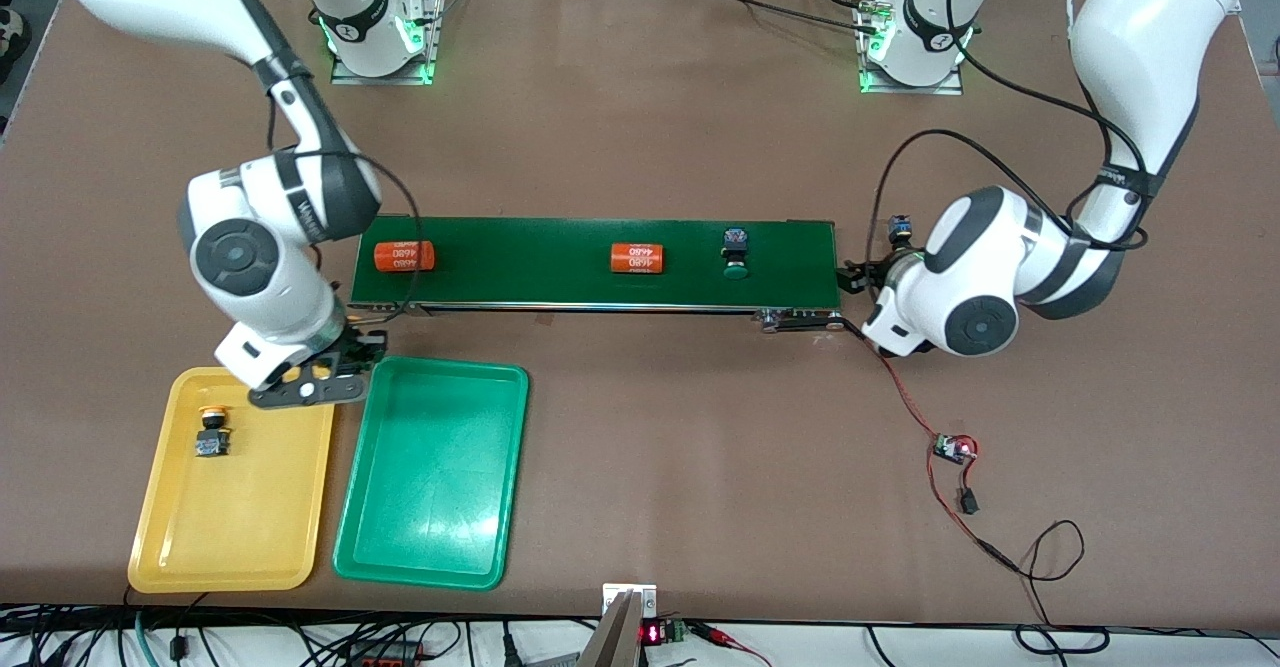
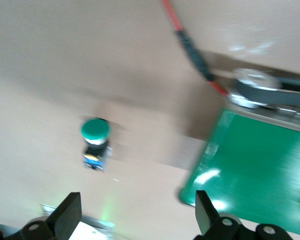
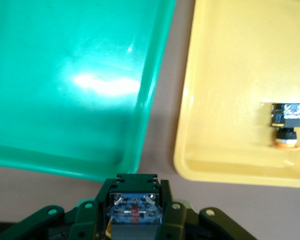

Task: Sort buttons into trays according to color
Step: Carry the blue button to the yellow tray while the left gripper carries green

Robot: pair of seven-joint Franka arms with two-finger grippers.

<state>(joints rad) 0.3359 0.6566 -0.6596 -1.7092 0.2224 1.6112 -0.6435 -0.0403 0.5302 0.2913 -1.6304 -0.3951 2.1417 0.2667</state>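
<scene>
My right gripper (image 1: 310, 384) is shut on a button (image 3: 134, 206) with a black-and-blue body; a sliver of yellow shows under it. It hangs over the gap between the yellow tray (image 1: 250, 537) and the green tray (image 1: 430, 507), at their edges nearest the belt. A yellow-capped button (image 1: 211, 434) lies in the yellow tray (image 3: 230, 100) and also shows in the right wrist view (image 3: 286, 122). The green tray (image 3: 65, 75) holds nothing. A green-capped button (image 1: 736, 252) lies on the belt. Another green-capped button (image 1: 901, 229) lies on the table off the belt's end. My left gripper (image 1: 858, 279) is open beside it (image 2: 95, 142).
The long dark-green conveyor belt (image 1: 520, 262) crosses the middle of the table and carries two orange cylinders (image 1: 404, 256) (image 1: 637, 258). A red-and-black cable runs from the belt's end to a small circuit board (image 1: 952, 448) on the table.
</scene>
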